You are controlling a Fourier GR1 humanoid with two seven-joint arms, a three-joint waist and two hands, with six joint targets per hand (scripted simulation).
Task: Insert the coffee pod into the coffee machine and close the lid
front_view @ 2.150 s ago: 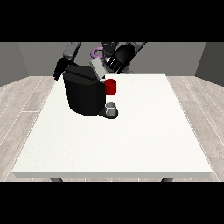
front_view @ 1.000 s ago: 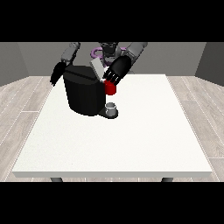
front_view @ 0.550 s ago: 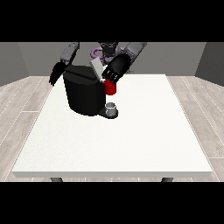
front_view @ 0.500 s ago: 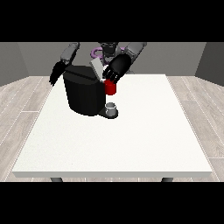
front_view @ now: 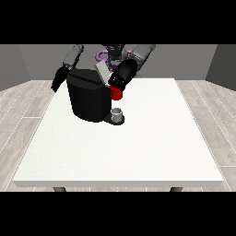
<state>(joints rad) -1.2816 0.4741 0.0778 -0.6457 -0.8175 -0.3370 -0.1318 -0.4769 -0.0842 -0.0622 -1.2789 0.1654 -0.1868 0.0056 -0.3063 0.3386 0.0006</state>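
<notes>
White table point(front_view: 138, 147), hand point(front_view: 120, 79) just above coffee machine point(front_view: 87, 97).

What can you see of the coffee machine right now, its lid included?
The coffee machine is a black, rounded block standing upright on the white table, toward its far side at the view's left. A grey lid flap is tilted up at its top. A red thing at the machine sits on its front, above a small grey cup on its base. The hand at the view's right is at the red thing.

Hand at the view's right point(front_view: 120, 78) reaching forward, hand at the view's left point(front_view: 58, 79) hanging down
</notes>
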